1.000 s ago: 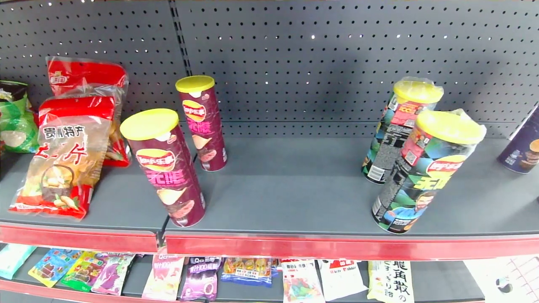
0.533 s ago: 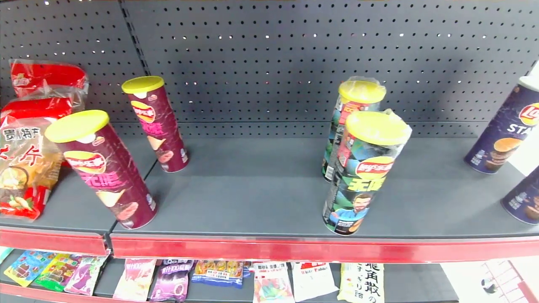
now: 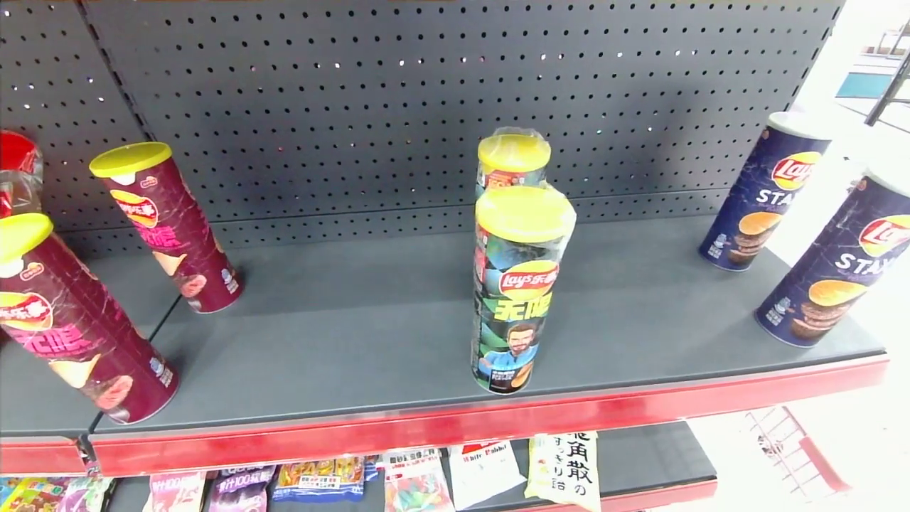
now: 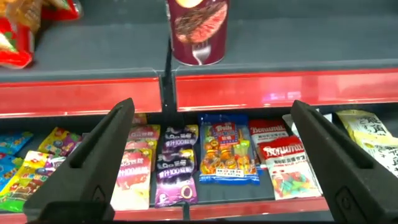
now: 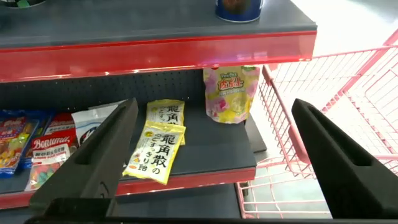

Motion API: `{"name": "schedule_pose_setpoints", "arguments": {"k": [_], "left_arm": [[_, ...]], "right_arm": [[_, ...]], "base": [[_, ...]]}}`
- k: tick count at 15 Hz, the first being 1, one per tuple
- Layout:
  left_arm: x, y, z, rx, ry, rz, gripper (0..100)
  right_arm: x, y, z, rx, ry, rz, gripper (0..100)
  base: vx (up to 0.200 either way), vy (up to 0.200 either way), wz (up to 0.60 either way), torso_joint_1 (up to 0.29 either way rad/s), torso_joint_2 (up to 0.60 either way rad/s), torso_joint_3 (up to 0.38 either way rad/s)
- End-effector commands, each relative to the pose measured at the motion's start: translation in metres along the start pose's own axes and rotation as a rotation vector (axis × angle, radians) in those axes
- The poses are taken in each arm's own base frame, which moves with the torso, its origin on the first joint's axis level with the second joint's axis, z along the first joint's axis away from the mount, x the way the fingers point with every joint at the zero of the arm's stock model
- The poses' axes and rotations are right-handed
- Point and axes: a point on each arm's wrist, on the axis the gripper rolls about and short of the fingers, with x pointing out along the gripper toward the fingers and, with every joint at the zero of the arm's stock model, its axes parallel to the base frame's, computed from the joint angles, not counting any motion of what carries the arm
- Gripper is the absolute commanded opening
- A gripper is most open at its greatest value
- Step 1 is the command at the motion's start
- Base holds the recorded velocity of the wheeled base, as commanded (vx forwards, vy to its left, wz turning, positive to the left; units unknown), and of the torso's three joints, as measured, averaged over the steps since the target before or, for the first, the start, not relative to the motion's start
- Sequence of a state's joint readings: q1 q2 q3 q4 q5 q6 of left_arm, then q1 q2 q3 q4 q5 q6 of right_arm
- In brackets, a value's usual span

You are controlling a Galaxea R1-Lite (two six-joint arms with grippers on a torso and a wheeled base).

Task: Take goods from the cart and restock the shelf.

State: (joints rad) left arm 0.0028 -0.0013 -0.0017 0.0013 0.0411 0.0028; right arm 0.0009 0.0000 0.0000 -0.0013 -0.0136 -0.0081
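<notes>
Head: shelf [image 3: 370,313] carries green can [image 3: 522,284] at centre, maroon cans [image 3: 167,227] at 9 o'clock, blue cans [image 3: 764,192] at 3; cart [image 3: 796,448] at 5.
Left wrist: my left tool [image 4: 212,104] gapes wide, empty, facing snack packets [image 4: 227,149].
Right wrist: my right tool [image 5: 214,102] wide too, empty, cart near.

Chip cans stand upright in pairs on the grey, red-edged shelf [image 3: 341,334]: maroon cans [image 3: 170,227] left, green cans [image 3: 515,291] centre, navy cans [image 3: 761,192] right. A pink wire cart [image 5: 336,81] sits beside the shelf's end.

Pale floor [image 3: 878,419] along the right edge; a teal panel [image 3: 864,84] and a dark bar [image 3: 889,89] at upper right.
</notes>
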Motion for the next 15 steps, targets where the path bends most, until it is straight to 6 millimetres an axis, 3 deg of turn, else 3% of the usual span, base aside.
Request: {"name": "schedule_pose_setpoints", "arguments": {"k": [1, 3, 9, 11, 15], "left_arm": [[0.0001, 0.0, 0.0, 0.0, 0.002, 0.001, 100], [0.0001, 0.0, 0.0, 0.0, 0.002, 0.002, 100], [0.0001, 0.0, 0.0, 0.0, 0.002, 0.001, 100], [0.0001, 0.0, 0.0, 0.0, 0.002, 0.001, 100], [0.0001, 0.0, 0.0, -0.001, 0.002, 0.001, 100]], "right_arm": [[0.0001, 0.0, -0.0001, -0.001, 0.003, 0.001, 100], [0.0001, -0.0001, 0.0001, -0.001, 0.001, -0.001, 100], [0.0001, -0.0001, -0.0001, -0.001, 0.003, -0.001, 100], [0.0001, -0.0001, 0.0001, -0.001, 0.001, -0.001, 100], [0.0001, -0.0001, 0.0001, 0.0, 0.001, -0.001, 100]], "base": [[0.0, 0.0, 0.0, 0.0, 0.0, 0.0], [0.0, 0.0, 0.0, 0.0, 0.0, 0.0], [-0.2, 0.0, 0.0, 0.002, 0.0, 0.004], [0.0, 0.0, 0.0, 0.0, 0.0, 0.0], [0.0, 0.0, 0.45, 0.001, 0.0, 0.001]]}}
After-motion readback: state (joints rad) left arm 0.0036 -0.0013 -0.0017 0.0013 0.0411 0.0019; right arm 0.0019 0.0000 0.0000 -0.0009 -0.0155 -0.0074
